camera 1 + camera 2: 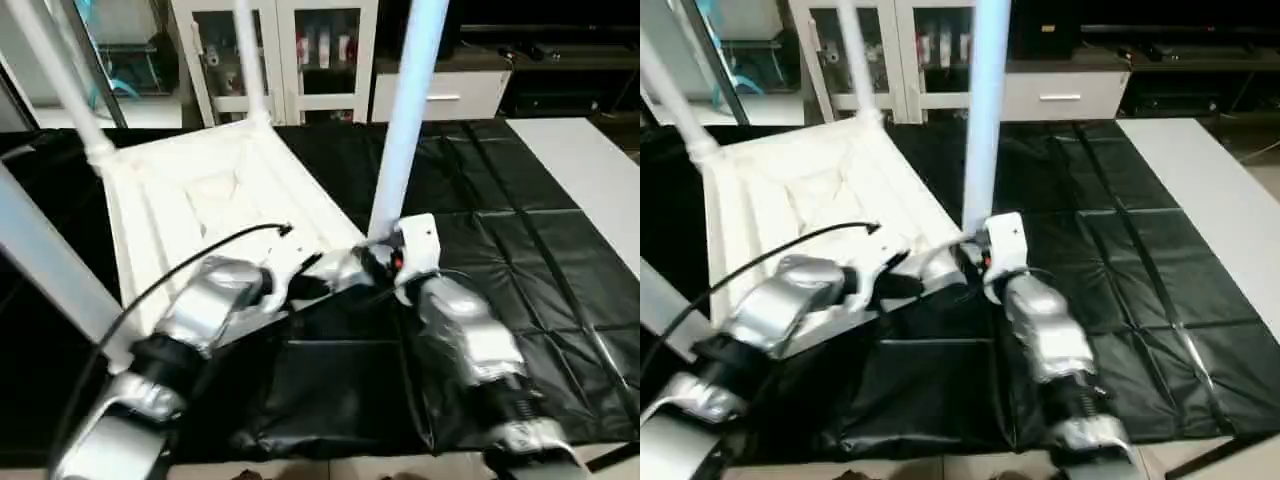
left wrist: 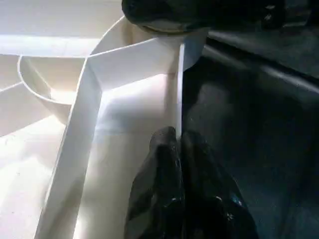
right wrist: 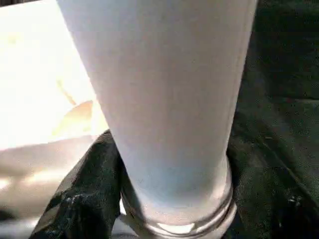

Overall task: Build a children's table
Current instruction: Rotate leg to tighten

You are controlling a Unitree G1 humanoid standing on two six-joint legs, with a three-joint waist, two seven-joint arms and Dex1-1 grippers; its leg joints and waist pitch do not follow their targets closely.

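The children's table lies upside down on the black cover, its white ribbed tabletop [image 1: 200, 190] facing up. Legs stand in the sockets: one at the far corner [image 1: 250, 60], one at the left [image 1: 60, 80], one at the near left [image 1: 50, 260]. A further leg [image 1: 405, 120] rises from the near right corner. My right gripper [image 1: 385, 258] is at this leg's base; in the right wrist view the leg [image 3: 164, 89] sits between the black fingers [image 3: 82, 199], which press against it. My left gripper [image 2: 180, 137] is shut on the tabletop's thin rim [image 2: 180, 89] beside that corner.
The black cover [image 1: 500, 250] reaches to the right and front. A white surface [image 1: 590, 170] lies at the far right. White cabinets [image 1: 290, 50] stand behind the table. A black cable [image 1: 200, 255] runs over my left forearm.
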